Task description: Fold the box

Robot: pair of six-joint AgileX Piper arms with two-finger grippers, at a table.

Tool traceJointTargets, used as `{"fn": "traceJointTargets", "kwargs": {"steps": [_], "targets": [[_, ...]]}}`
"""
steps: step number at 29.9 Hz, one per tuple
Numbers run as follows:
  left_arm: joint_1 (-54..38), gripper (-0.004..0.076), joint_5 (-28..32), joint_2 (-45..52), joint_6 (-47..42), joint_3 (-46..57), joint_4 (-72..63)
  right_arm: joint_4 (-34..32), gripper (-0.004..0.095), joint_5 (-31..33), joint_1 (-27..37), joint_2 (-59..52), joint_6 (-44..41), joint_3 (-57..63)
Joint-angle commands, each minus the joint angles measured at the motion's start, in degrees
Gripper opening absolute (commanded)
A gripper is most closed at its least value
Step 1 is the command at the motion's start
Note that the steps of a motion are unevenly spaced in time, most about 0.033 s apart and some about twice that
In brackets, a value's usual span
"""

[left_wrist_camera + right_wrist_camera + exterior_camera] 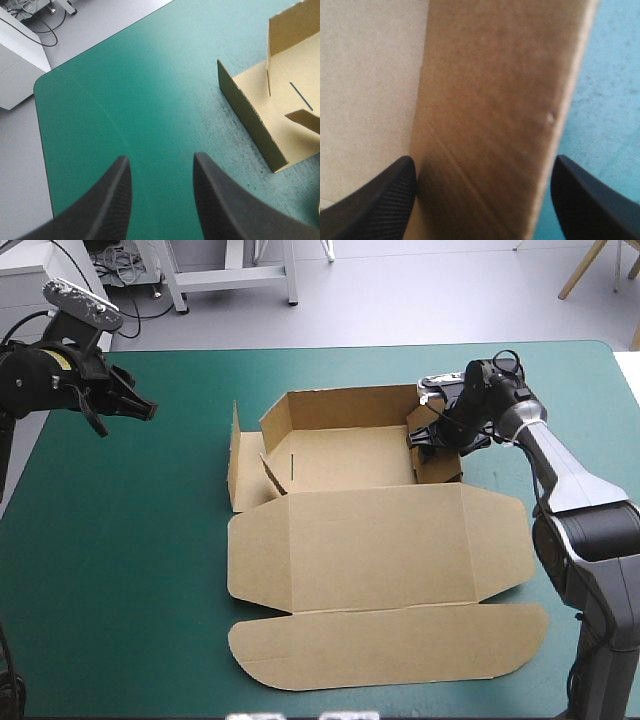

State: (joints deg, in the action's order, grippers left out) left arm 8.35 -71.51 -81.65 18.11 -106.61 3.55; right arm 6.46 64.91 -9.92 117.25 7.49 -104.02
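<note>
Right gripper (pixel 428 440), jaws wide, straddles right wall of brown box (pixel 370 540); left gripper (pixel 132 408), jaws parted, hovers far left.

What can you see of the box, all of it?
The box is a cut sheet of brown board, half formed: far and right walls raised around a tray, an inner flap leaning inward, the lid and its rounded flaps flat on the table toward the near edge. The right gripper stands open astride the right wall.

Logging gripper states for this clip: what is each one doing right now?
Left gripper: open, empty, above the teal-green cover.
Right gripper: open, straddling a wall of the box.
</note>
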Motion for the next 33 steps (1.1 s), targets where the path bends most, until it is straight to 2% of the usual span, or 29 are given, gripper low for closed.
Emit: {"fn": "traceJointTargets", "kwargs": {"steps": [1,4,7,22,25,27,30,31,33], "targets": [[-0.1,0.0283,-2.6,1.9,-0.5,-1.8,-0.3,0.1,0.0461,-1.5,0.0,-3.2,-0.2,-1.6],[-0.1,0.0283,-2.6,1.9,-0.5,-1.8,-0.3,-0.1,0.0191,-1.5,0.0,-3.3,-0.6,-1.7],[-0.1,0.0283,-2.6,1.9,-0.5,-1.8,-0.3,-0.1,-0.0021,-1.4,0.0,-3.3,-0.7,-1.7],[-0.1,0.0282,-2.6,1.9,-0.5,-1.1,-0.3,-0.1,-0.0015,-1.4,0.0,-3.3,-1.0,-1.7],[-0.1,0.0283,-2.6,1.9,-0.5,0.4,-0.3,-0.5,0.0045,-1.1,0.0,-3.7,-1.0,-2.3],[-0.1,0.0282,-2.6,1.9,-0.5,1.4,-0.3,-0.7,0.0155,0.2,0.0,-4.0,-1.0,-3.8],[-0.1,0.0282,-1.9,1.9,-0.5,2.7,-0.3,-1.2,0.0384,2.1,0.0,-4.6,-0.8,-6.2],[-0.1,0.0282,-1.8,1.9,-0.5,2.9,-0.3,-1.4,0.0510,3.2,0.0,-4.7,-0.5,-7.5],[-0.1,0.0282,-1.8,1.9,-0.5,2.9,-0.3,-1.4,0.0683,4.0,0.0,-4.8,-0.6,-9.0]]}}
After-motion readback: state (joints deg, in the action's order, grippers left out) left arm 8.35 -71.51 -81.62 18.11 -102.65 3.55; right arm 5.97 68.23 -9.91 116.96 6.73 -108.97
